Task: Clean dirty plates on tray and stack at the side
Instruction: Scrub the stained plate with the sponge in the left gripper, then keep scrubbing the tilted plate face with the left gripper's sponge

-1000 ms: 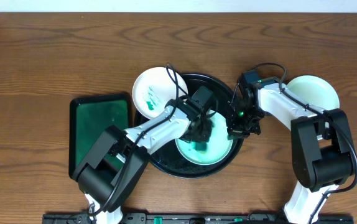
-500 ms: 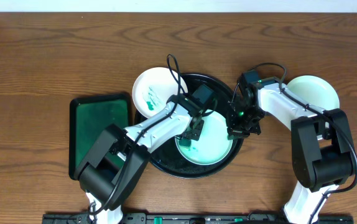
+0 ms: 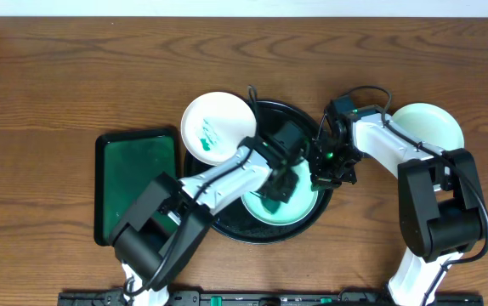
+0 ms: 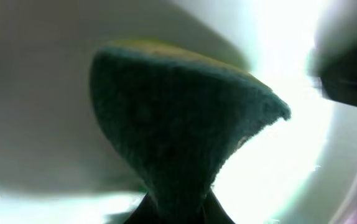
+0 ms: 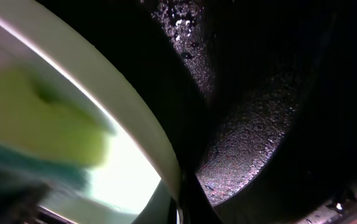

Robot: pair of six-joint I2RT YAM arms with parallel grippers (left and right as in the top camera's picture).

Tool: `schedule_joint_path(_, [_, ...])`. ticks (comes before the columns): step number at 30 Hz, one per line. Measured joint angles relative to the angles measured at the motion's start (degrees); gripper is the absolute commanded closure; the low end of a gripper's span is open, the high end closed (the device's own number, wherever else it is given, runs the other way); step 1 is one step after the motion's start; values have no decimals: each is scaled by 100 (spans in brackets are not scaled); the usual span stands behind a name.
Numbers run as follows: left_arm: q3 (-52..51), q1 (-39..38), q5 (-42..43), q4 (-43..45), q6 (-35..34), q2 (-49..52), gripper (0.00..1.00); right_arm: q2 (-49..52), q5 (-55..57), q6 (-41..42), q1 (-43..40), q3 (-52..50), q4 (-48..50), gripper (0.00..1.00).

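Observation:
The round black tray (image 3: 227,223) sits mid-table. A pale mint-green plate (image 3: 299,208) lies in it. My left gripper (image 3: 280,183) is shut on a dark green sponge (image 4: 178,124) with a yellow back and presses it onto that plate. My right gripper (image 3: 322,177) is shut on the plate's right rim (image 5: 135,118). A second plate (image 3: 217,123) with teal smears rests at the tray's upper left rim. A third plate (image 3: 428,123) lies on the table at the right, outside the tray.
A dark green rectangular tray (image 3: 135,178) lies left of the black tray. The inner wall of the black tray (image 5: 253,124) fills the right part of the right wrist view.
My left gripper with the sponge slid left over the plate, then back right toward the plate's middle. The right gripper has stayed on the plate's rim.

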Motion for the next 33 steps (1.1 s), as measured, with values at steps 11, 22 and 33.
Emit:
schedule_joint_path(11, [-129, -50, 664, 413, -245, 24, 93, -4, 140, -2, -37, 2, -85, 99])
schedule_joint_path(22, [-94, 407, -42, 505, -1117, 22, 93, -4, 149, -4, -37, 7, -105, 99])
schedule_joint_path(33, [-59, 1174, -330, 402, -2129, 20, 93, -2, 20, 7, 0, 7, -90, 98])
